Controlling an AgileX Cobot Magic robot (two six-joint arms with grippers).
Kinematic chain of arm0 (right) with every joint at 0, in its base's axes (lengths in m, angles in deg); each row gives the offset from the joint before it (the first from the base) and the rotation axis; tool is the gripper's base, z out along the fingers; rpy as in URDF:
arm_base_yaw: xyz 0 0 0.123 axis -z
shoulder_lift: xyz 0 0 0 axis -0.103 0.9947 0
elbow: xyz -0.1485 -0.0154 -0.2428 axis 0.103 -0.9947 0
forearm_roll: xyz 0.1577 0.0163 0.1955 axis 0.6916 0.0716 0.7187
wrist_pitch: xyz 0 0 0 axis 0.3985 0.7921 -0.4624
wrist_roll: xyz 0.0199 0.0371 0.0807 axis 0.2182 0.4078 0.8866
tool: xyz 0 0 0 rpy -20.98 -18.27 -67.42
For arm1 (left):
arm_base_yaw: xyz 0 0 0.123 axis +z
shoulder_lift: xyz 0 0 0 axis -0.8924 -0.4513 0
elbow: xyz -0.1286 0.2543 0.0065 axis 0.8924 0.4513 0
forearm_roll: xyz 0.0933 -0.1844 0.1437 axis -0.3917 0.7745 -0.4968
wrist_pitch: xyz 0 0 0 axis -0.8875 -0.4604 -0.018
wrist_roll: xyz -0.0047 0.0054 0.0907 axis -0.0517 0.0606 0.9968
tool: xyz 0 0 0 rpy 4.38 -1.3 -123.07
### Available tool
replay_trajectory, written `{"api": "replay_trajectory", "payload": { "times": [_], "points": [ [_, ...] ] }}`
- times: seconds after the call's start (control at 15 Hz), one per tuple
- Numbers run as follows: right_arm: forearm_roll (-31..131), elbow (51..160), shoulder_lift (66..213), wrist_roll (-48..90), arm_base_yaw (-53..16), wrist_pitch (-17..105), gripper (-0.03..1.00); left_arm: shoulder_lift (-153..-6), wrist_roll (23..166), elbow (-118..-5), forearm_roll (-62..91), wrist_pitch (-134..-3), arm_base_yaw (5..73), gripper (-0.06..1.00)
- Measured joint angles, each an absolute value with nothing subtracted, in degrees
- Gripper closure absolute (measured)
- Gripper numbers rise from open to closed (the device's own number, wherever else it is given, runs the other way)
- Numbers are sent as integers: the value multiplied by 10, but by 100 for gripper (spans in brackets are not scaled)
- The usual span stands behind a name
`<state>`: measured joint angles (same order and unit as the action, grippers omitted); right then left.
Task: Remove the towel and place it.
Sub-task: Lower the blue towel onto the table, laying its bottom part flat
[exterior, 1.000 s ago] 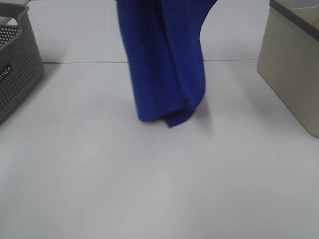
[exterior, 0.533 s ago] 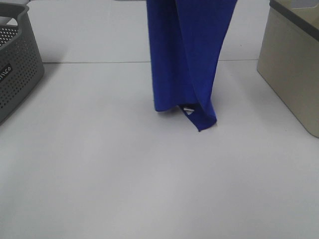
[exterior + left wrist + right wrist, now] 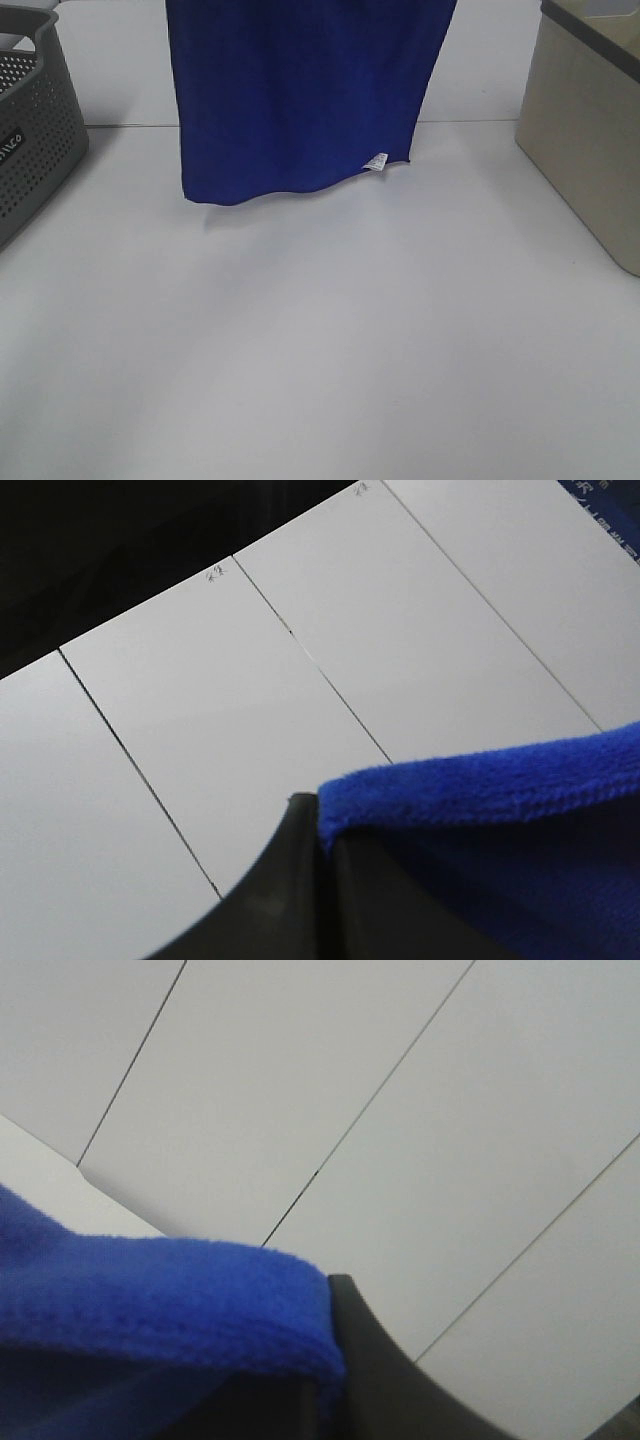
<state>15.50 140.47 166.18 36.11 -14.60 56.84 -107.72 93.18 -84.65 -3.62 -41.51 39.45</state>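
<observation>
White tabletop fills the near part of the high view, bare and broad from the picture's front edge up to the cloth's hem. Past it the towel, deep blue, hangs spread wide over the middle of the table, its top running out of the picture. The lower hem is wavy and sits lower on the left than on the right, with a faint shadow under the left corner. A small white tag sits at the hem near the right corner; its print is too small to read.

Level with the towel on the left stands a grey perforated basket, cut by the picture's edge. White lettering on its wall is partly cut off; only something like "LCO" can be made out. On the right stands a beige bin with a darker rim. Open table lies between each container and the towel's side edges. A thin seam crosses the table farther back.

Neither arm shows in the high view. In the left wrist view the left gripper has its dark fingers pressed together on the towel's plush top edge. The right gripper is pinched on that edge likewise. Behind both are white panels with dark joints; their small marks are illegible.
</observation>
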Motion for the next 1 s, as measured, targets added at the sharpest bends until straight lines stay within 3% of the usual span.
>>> {"api": "replay_trajectory", "payload": {
  "times": [0.33,0.6,0.73,0.8,1.0],
  "points": [
    [150,1405,1721,365,-146,461,95,-1137,932,-853,-26,-322,419,94],
    [156,1452,1784,365,-133,380,95,-1228,932,-959,-20,-290,435,94],
    [174,1498,1815,366,-120,367,95,-1293,932,-1067,-20,-297,444,94],
    [205,1553,1854,372,-100,332,95,-1360,917,-1190,-18,-326,456,94],
    [232,1591,1887,382,-90,311,95,-1436,872,-1321,-17,-385,469,94]
  ]
}}
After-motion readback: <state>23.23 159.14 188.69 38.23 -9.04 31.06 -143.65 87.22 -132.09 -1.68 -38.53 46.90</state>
